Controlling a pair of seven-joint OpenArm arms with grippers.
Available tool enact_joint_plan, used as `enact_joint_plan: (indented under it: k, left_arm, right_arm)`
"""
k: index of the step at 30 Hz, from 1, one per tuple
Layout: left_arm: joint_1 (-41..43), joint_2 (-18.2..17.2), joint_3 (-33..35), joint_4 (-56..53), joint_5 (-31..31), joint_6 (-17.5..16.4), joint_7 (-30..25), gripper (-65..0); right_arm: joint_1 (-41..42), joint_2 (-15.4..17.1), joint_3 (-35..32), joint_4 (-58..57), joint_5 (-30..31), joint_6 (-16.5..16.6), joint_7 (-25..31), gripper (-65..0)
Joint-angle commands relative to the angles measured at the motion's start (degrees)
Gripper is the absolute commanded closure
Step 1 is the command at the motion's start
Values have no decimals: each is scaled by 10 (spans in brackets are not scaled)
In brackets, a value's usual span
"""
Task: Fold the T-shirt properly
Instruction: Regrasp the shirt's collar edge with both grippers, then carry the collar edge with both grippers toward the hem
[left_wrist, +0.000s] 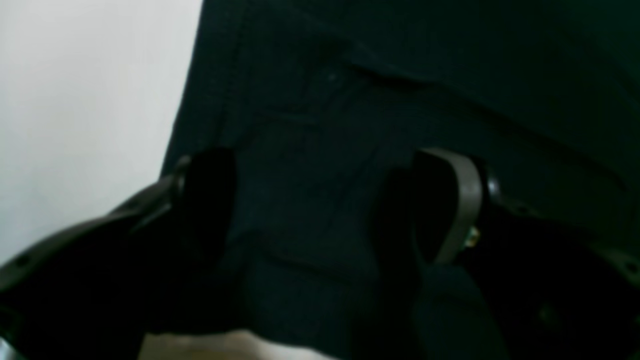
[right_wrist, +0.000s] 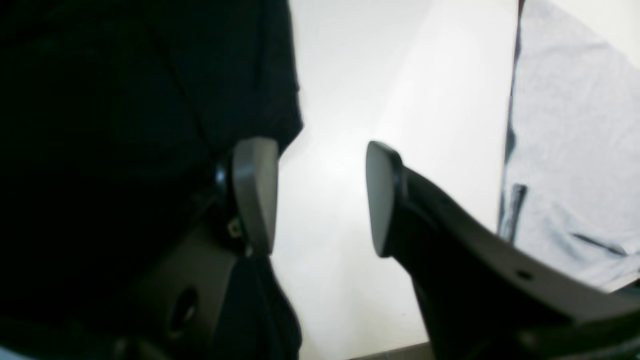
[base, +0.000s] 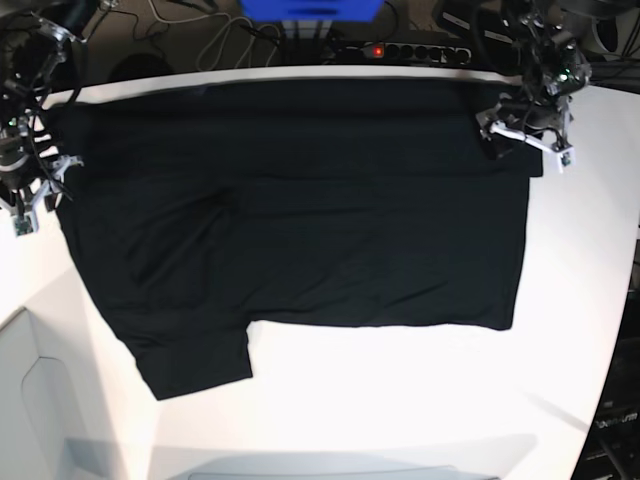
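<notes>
The black T-shirt (base: 300, 220) lies spread across the white table (base: 400, 400), with one sleeve (base: 195, 355) pointing to the front left. My left gripper (base: 520, 135) is over the shirt's far right corner. In the left wrist view it (left_wrist: 330, 200) is open, its fingers (left_wrist: 460, 200) wide apart with black cloth (left_wrist: 320, 150) lying between and under them. My right gripper (base: 35, 195) is at the shirt's left edge. In the right wrist view it (right_wrist: 320, 200) is open with only bare table in the gap, and one pad (right_wrist: 255, 195) is right by the cloth's edge (right_wrist: 150, 125).
A power strip (base: 410, 50), a blue box (base: 310, 10) and cables sit behind the table's far edge. A pale grey panel (base: 30, 400) lies off the front left corner, and the table's right edge (base: 625, 250) curves away.
</notes>
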Motion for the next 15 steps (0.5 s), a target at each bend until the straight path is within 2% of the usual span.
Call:
enact_joint_plan:
  k: [1, 4, 9, 15]
  left_arm:
    - [6, -5, -2, 17, -1, 4, 0, -528]
    - [4, -2, -2, 47, -2, 4, 0, -528]
    - [-27, 0, -2, 106, -2, 4, 0, -528]
    - [-132, -4, -6, 85, 3, 5, -7, -529]
  right_arm:
    - [17, 11, 3, 12, 9, -12, 16, -291]
    - [49, 11, -6, 8, 9, -12, 16, -291]
    - [132, 11, -60, -39, 9, -12, 17, -291]
    - [274, 13, -114, -222, 8, -13, 20, -291]
